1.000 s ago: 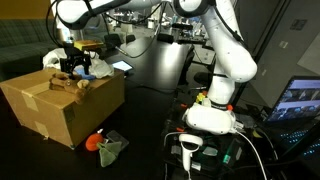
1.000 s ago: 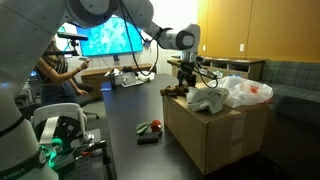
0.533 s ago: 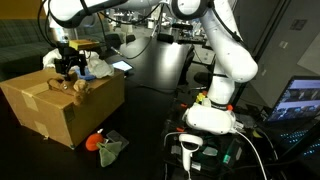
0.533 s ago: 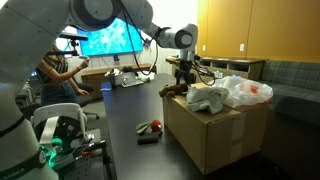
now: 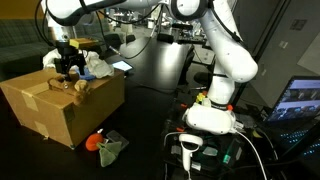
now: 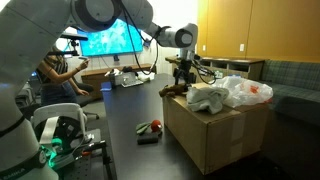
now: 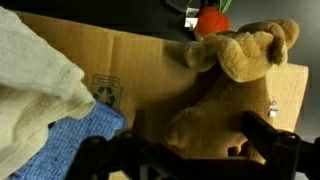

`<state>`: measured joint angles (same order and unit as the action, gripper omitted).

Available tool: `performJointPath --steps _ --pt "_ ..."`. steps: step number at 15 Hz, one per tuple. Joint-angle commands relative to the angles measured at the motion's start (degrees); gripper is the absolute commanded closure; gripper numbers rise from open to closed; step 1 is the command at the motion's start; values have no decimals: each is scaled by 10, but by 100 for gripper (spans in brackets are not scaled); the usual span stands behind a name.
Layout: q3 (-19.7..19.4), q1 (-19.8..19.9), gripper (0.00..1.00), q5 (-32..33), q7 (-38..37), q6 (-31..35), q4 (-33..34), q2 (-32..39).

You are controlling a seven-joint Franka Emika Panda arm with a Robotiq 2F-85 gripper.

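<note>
**Hovering near a box edge**

In the wrist view, the white cloth at 9 o'clock may snag a finger. The gripper, released and empty, hangs above the plush toy, which lies at 2 o'clock by the cardboard box rim. A nudge could topple it off.

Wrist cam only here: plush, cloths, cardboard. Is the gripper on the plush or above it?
Observer: Above; the open gripper hangs just over the plush toy, no contact that I can make out.
Operator: What else is up there?
Observer: A crumpled plastic bag on the box, beside the white cloth.
Operator: And below?
Observer: On the black table, a green rag-like piece lies by the red toy.
</note>
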<state>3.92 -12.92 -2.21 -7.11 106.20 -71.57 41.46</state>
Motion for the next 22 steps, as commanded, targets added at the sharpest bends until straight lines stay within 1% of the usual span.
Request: performJointPath --steps 1,4,5,6,7,8,10,11,13,17,19,20,21,22 --pt "11 2 0 7 25 -31 42 24" --pt "15 1 0 9 41 -43 48 30" --pt "15 0 3 10 46 -45 50 31" --pt "15 0 18 10 49 -48 51 31" --pt "16 1 27 10 53 -47 50 30" --pt "16 2 30 10 57 -48 52 30" --pt "17 3 45 10 66 -51 52 27" --pt "17 4 55 10 72 -55 52 25" --pt "19 6 67 10 87 -65 52 22" --pt "25 12 97 8 131 -98 55 18" --pt "30 17 100 8 167 -123 54 15" --pt "33 20 97 9 187 -137 51 12" --pt "35 23 99 11 205 -150 47 8" --pt "38 27 97 12 230 -165 41 4"
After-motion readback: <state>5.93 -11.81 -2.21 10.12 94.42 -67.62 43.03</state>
